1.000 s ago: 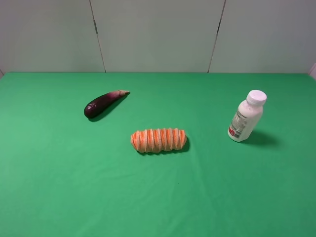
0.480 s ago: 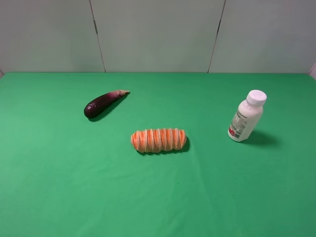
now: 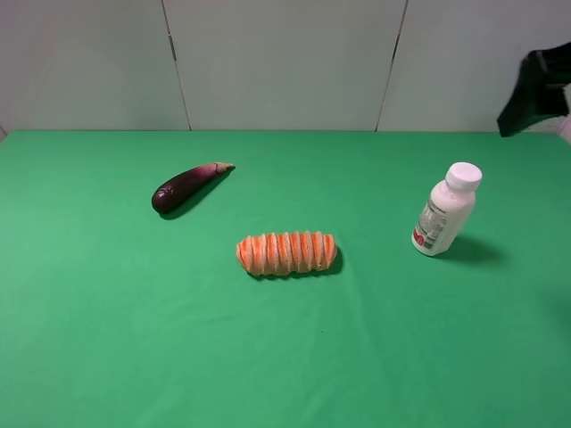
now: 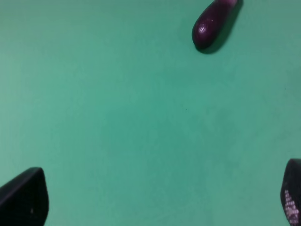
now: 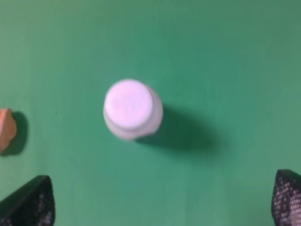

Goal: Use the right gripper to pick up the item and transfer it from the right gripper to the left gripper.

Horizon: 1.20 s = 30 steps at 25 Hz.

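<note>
Hovering above the item (image 5: 133, 109), my right gripper (image 5: 157, 202) is released. Its two black fingertips (image 5: 28, 205) are spread far apart on either side of the wrist view and grip nothing. The item, a small white bottle, stands upright on the green bench (image 3: 107, 339) toward the right edge. Its white cap faces up at me and its shadow falls on the cloth beside it. From the high camera my right arm (image 3: 533, 89) shows only as a dark shape over the far right corner. My left gripper (image 4: 157, 200) is likewise released, over bare green, with the purple eggplant (image 4: 212, 24) lying beyond its tips. That eggplant lies toward the far left of the bench. The orange-striped roll (image 3: 286, 253) lies near the middle, and both are well apart from the bottle.
</note>
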{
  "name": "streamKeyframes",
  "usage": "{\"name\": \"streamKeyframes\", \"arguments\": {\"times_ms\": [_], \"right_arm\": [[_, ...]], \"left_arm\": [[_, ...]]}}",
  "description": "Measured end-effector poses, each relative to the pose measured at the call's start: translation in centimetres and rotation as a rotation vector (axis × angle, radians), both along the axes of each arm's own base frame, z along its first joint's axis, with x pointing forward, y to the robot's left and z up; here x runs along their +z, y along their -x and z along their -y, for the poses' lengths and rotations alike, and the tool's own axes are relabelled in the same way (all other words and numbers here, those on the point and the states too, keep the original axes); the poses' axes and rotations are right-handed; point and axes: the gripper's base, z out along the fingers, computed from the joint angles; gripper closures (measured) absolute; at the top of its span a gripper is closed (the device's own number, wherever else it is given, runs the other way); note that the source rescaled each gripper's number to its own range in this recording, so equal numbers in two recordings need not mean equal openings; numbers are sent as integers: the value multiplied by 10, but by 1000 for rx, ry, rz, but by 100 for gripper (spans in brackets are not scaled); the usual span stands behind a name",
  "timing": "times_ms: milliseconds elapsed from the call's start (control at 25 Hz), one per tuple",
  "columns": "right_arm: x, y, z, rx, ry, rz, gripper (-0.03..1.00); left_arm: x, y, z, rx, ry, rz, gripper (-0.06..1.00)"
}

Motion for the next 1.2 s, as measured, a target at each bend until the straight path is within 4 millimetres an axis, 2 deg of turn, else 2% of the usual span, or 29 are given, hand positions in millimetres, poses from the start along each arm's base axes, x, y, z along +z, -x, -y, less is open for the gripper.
{"name": "streamKeyframes", "arguments": {"times_ms": [240, 440, 600, 1200], "right_arm": [[-12, -37, -16, 11, 18, -59, -3], [-32, -57, -21, 6, 38, -130, -3], [-48, -67, -24, -14, 41, -178, -3], [-89, -88, -29, -64, 36, -292, -3]], "left_arm": [[0, 0, 0, 0, 0, 0, -2], [0, 0, 0, 0, 0, 0, -2], [0, 0, 0, 0, 0, 0, -2], [0, 0, 0, 0, 0, 0, -2]]}}
